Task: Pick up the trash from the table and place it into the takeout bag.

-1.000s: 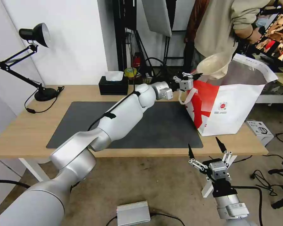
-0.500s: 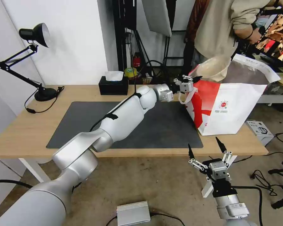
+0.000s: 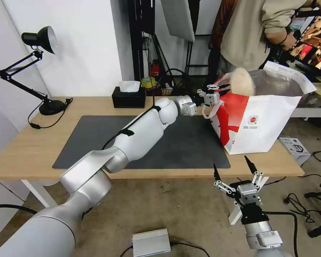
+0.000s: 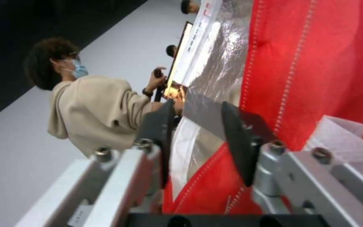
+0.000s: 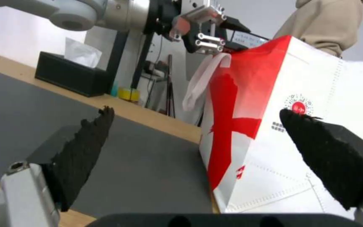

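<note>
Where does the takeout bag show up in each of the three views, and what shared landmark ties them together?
Head view: the takeout bag stands at the table's right end.
Left wrist view: its red side and foil lining lie just beyond the left gripper.
Right wrist view: it stands between the open fingers of the right gripper.
Shared landmark: the bag's red panel, with the left gripper at its rim.

even, bright indoor light from above, with soft, faint shadows on the table. the bowl over the takeout bag is smeared by motion blur. the bag's foil lining glints with glare in the left wrist view. straight lines bow toward the head view's edges.
</note>
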Robot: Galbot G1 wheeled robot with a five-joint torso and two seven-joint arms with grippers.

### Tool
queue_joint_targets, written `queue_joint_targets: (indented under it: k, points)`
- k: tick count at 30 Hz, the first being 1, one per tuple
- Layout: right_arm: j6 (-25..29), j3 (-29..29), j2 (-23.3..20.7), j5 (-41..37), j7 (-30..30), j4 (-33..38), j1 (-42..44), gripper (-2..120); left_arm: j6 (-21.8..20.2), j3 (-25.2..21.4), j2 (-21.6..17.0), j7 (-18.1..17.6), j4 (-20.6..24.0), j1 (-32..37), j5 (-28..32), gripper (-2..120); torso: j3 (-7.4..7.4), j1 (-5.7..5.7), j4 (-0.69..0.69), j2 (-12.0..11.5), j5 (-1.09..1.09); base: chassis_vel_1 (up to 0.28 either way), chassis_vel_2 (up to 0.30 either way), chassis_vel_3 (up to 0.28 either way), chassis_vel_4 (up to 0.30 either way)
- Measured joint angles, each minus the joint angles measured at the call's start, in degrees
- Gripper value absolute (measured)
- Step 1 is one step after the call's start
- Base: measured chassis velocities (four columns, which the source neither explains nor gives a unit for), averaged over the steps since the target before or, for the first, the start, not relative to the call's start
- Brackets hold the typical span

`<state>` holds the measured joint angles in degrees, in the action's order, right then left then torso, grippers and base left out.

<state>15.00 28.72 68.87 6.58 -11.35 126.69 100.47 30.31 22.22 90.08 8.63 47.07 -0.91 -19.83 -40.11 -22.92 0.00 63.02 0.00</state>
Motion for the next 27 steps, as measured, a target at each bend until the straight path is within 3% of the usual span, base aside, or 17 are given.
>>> queue_joint_targets:
  k: [7, 11, 23, 27]
  points:
    - [0.00, 0.00, 0.00, 0.00, 0.00, 0.00, 0.00, 100, 0.00, 0.01, -0.03, -0.08, 0.14, 0.00, 0.00, 66, 0.00, 0.00, 0.00, 0.00, 0.00, 0.000, 0.000, 0.000, 0.000]
    - [0.00, 0.00, 0.00, 0.00, 0.00, 0.00, 0.00, 100, 0.00, 0.01, -0.05, -0.12, 0.27, -0.01, 0.00, 86, 0.00, 0.00, 0.00, 0.00, 0.00, 0.000, 0.000, 0.000, 0.000]
    - [0.00, 0.00, 0.00, 0.00, 0.00, 0.00, 0.00, 100, 0.02, 0.46, -1.41, -0.34, 2.45, -0.37, 1.85, 99, 0.00, 0.00, 0.00, 0.00, 0.00, 0.000, 0.000, 0.000, 0.000]
    - [0.00, 0.00, 0.00, 0.00, 0.00, 0.00, -0.01, 100, -0.61, 1.57, -3.43, -1.93, 5.16, -0.44, 6.75, 100, 0.00, 0.00, 0.00, 0.00, 0.00, 0.000, 0.000, 0.000, 0.000]
